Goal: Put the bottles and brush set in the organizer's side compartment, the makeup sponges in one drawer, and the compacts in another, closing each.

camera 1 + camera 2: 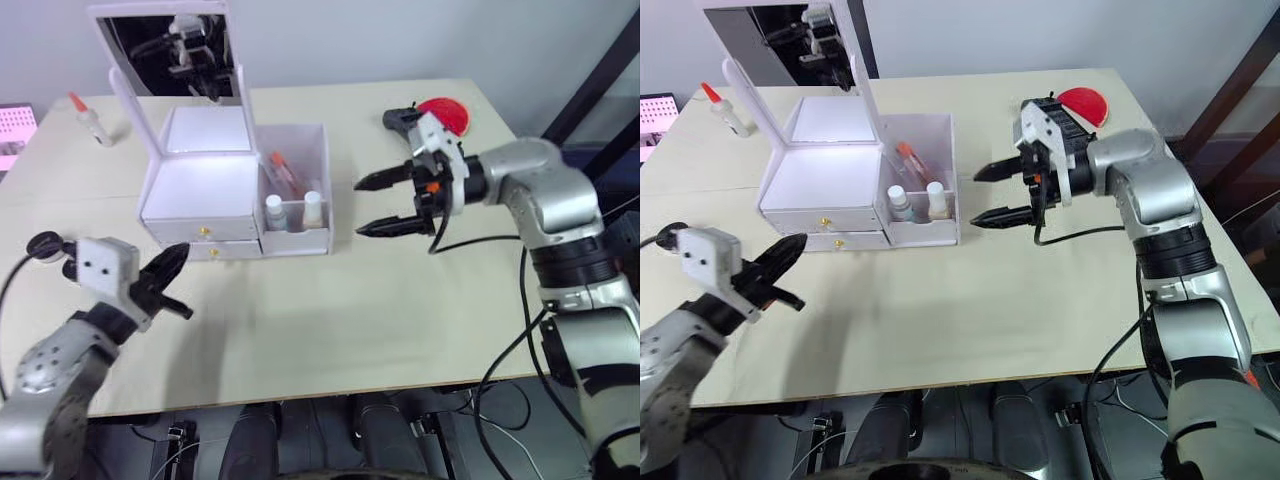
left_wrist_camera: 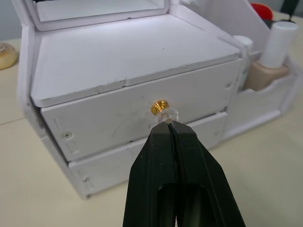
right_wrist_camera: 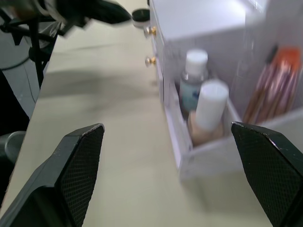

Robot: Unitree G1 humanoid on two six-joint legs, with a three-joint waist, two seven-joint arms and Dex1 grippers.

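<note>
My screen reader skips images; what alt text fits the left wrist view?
The left gripper, fingers shut, points at the gold knob of the white organizer's upper drawer. Both drawers are closed, and two bottles stand in the side compartment.

The closed drawers [image 2: 137, 113] hide their contents; the brush set [image 3: 277, 90] is blurred

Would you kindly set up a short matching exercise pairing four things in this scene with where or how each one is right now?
Things:
1. left hand
2. right hand
3. two bottles
4. red compact

Places or states:
A. standing in the organizer's side compartment
B. shut, tips at the upper drawer's knob
C. open, beside the organizer
D. lying on the table's far right

Pairs: 1-B, 2-C, 3-A, 4-D
</note>
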